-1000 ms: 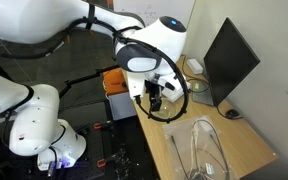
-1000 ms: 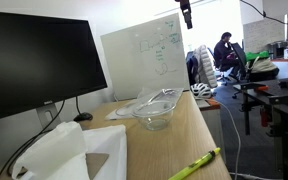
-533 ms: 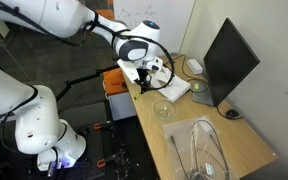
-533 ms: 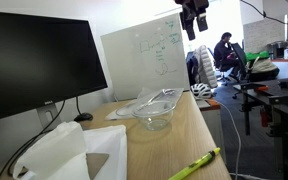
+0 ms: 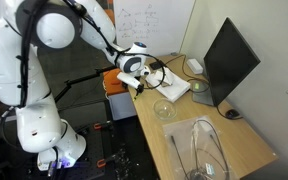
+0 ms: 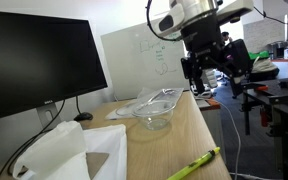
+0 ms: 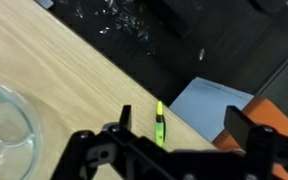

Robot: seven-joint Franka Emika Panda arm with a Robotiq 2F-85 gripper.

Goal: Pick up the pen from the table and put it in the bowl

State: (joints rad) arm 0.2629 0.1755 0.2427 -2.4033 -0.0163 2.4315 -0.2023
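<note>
The pen (image 7: 160, 124) is yellow-green and lies on the light-wood table (image 7: 54, 60) near its edge; it also shows in an exterior view (image 6: 194, 165). The small clear glass bowl (image 7: 2, 132) stands on the table to the pen's left in the wrist view, and shows in both exterior views (image 5: 162, 108) (image 6: 156, 120). My gripper (image 7: 184, 122) is open and empty above the pen, which lies between the fingers, closer to the left one. The gripper hangs over the table's end (image 5: 136, 82) (image 6: 214, 80).
A large clear plastic bag of cables lies beyond the bowl. A black monitor (image 5: 229, 60), a white padded object (image 5: 171, 88) and a pale round dish (image 5: 194, 66) are on the table. An orange box (image 5: 114, 80) sits off the table edge.
The arm has swung over and come down from high above the table to just over the pen at the table's end. The pen and bowl have not moved.
</note>
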